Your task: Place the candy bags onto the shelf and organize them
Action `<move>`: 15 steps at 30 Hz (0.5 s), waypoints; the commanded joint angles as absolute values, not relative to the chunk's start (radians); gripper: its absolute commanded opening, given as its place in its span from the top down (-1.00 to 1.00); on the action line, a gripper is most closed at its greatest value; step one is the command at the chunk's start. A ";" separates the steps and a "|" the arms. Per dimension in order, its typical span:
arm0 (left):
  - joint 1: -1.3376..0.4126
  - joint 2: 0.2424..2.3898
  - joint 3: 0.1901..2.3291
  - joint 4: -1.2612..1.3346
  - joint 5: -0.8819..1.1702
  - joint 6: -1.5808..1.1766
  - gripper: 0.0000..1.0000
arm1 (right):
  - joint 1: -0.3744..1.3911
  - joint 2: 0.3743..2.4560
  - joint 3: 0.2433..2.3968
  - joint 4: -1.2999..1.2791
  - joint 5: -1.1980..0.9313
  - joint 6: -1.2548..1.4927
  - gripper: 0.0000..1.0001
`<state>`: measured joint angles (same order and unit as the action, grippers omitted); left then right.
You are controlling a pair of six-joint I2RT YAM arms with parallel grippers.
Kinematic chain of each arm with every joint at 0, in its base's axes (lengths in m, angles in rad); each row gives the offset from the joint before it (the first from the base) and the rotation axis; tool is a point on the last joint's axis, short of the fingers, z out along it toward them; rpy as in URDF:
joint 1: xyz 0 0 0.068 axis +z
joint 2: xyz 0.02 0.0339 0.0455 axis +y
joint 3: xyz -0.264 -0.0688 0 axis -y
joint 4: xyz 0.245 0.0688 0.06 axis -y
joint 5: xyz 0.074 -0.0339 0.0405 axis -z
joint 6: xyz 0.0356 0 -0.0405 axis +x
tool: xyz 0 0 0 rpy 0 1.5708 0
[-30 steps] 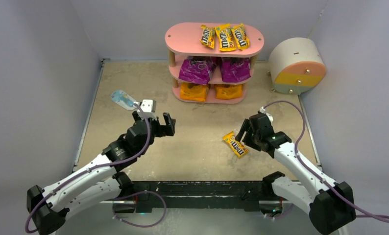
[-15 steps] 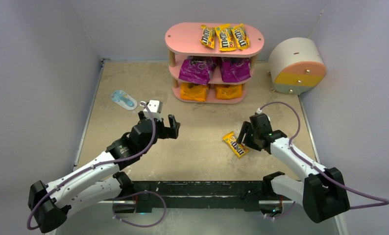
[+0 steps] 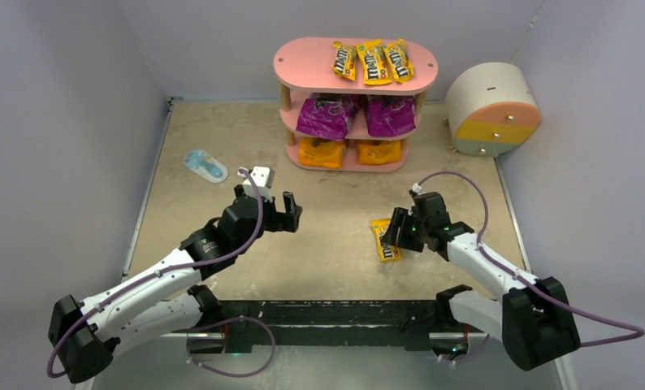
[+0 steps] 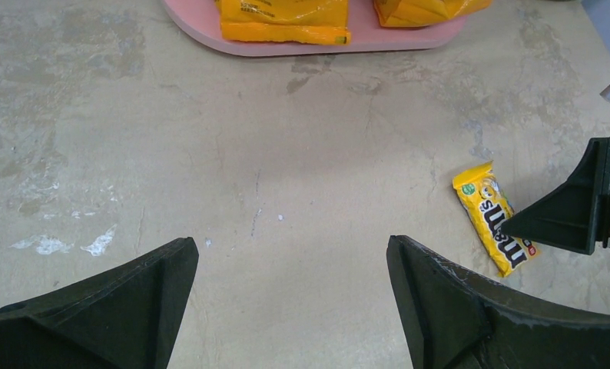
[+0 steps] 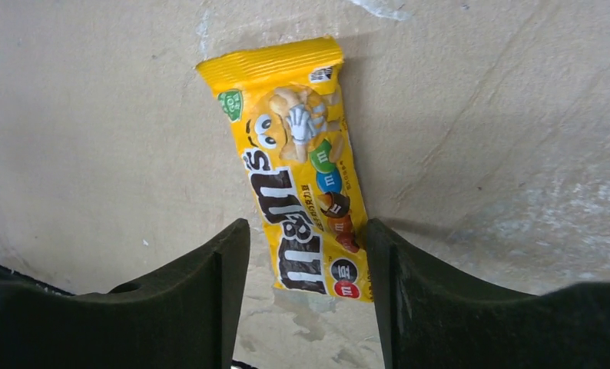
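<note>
Packet: 1 yellow M&M's packet (image 5: 302, 169) lies flat on the table (image 5: 94, 115); its near end sits between the right jaws, its far end well beyond their tips; it lies at a slant to them, not square
Right gripper (image 5: 308, 227): jaws part open, low at the table, straddling that near end; 1 finger looks to touch the packet's edge, the other stands just apart; nothing clamped or lifted that I can see
Left gripper (image 4: 290, 246): jaws spread wide, holding nothing; bare table between them, the packet off to their right
Shelf (image 3: 303, 58): well ahead of both pairs of jaws; 3 yellow packets (image 3: 372, 62) on top, 2 purple bags (image 3: 356, 116) on the middle board, 2 orange bags (image 3: 348, 152) on the bottom
Risk 1: slick film pinched edge-on and askew may buckle upward or squirt out from between the jaws
Risk 2: hold taken at 1 end only; the long free end would droop and could catch the top board's rim
Risk 3: fingers this low may scrape the table
Risk 4: a careless drop could knock the 3 packets out of their row
</note>
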<state>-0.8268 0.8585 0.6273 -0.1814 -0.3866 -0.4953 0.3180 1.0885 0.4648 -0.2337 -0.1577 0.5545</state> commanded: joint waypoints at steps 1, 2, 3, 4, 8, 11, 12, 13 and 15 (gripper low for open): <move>-0.826 0.851 0.672 -0.158 -0.364 -0.514 -1.00 | 0.314 1.079 0.442 -0.200 -0.206 0.527 -0.12; -0.825 0.851 0.672 -0.158 -0.362 -0.513 -1.00 | 0.314 1.081 0.441 -0.201 -0.200 0.528 -0.07; -0.825 0.851 0.673 -0.156 -0.360 -0.514 -1.00 | 0.314 1.081 0.438 -0.198 -0.200 0.528 -0.05; -0.826 0.849 0.673 -0.156 -0.358 -0.513 -1.00 | 0.314 1.081 0.435 -0.194 -0.199 0.529 -0.02; -0.826 0.851 0.673 -0.156 -0.355 -0.514 -1.00 | 0.314 1.089 0.422 -0.175 -0.180 0.535 0.10; -0.826 0.851 0.672 -0.159 -0.353 -0.515 -1.00 | 0.315 1.099 0.408 -0.153 -0.180 0.537 0.30; -0.825 0.851 0.672 -0.158 -0.350 -0.515 -1.00 | 0.315 1.102 0.404 -0.147 -0.179 0.538 0.34; -0.825 0.851 0.671 -0.159 -0.347 -0.515 -1.00 | 0.315 1.104 0.401 -0.141 -0.179 0.538 0.42; -0.826 0.851 0.668 -0.154 -0.335 -0.519 -1.00 | 0.315 1.103 0.398 -0.125 -0.181 0.540 0.64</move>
